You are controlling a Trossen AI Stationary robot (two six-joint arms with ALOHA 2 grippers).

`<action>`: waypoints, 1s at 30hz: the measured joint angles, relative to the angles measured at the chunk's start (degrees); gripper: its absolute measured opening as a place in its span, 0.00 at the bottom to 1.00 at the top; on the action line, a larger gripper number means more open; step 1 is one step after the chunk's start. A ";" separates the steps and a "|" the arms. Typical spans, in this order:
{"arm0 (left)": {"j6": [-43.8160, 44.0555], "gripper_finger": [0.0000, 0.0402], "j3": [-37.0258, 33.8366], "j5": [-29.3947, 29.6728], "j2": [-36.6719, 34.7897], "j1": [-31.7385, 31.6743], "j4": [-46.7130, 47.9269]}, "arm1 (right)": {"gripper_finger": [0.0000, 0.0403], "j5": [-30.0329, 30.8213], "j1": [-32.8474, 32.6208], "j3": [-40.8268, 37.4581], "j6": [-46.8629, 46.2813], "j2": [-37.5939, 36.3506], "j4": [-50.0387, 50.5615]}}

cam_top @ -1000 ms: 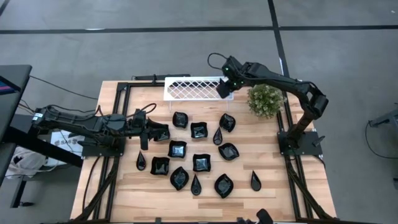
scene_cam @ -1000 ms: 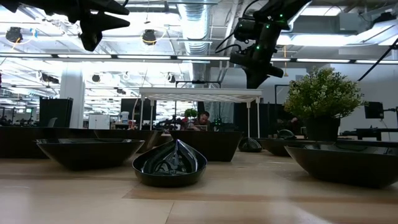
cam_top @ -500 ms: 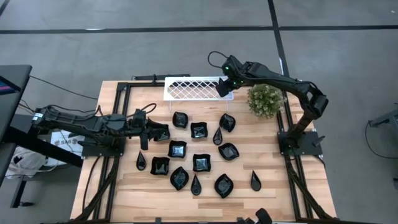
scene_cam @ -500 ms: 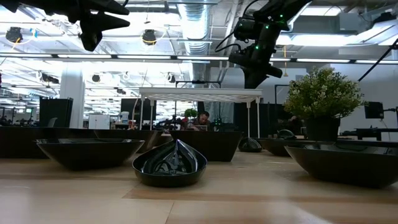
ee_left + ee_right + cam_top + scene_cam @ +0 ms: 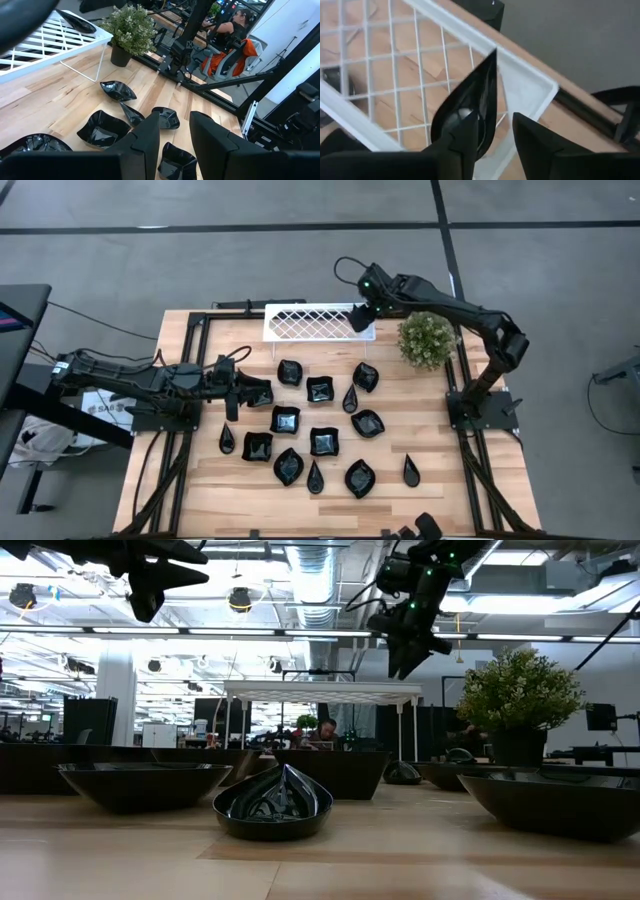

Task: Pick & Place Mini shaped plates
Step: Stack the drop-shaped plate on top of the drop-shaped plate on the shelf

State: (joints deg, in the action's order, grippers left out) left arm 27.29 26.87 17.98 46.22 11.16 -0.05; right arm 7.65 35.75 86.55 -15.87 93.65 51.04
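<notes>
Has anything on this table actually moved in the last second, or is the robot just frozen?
The right gripper, letting go of a glossy black teardrop plate, tilted and edged further over the white lattice tray's corner. The left gripper, the other black plates and the small potted plant stayed put.

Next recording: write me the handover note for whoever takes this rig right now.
Right end effector: opening, letting go of a teardrop plate at the right end of the white lattice tray.
Left end effector: open, empty, waiting over the table's left side.
Plates: fourteen more loose mini plates lie spread across the wooden table.
Done: one plate carried to the tray.
Left: back the gripper away, then move the rest. Mind the potted plant beside the tray.
</notes>
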 joint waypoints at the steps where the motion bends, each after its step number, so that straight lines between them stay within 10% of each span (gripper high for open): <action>1: 0.00 0.27 0.00 0.00 0.00 0.00 0.00 | 0.29 1.08 0.00 0.73 0.48 0.00 1.21; 18: 0.69 0.27 0.07 -0.65 -4.95 0.02 8.69 | 0.29 12.33 -8.75 3.38 2.87 -15.55 4.69; 30: 1.71 0.27 0.07 -0.66 -4.92 0.00 9.07 | 0.29 11.86 -30.76 2.84 -9.36 -29.18 21.25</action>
State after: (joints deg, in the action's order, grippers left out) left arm 29.00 26.94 17.32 41.30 11.16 9.02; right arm 19.51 4.98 89.39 -25.23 64.46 72.28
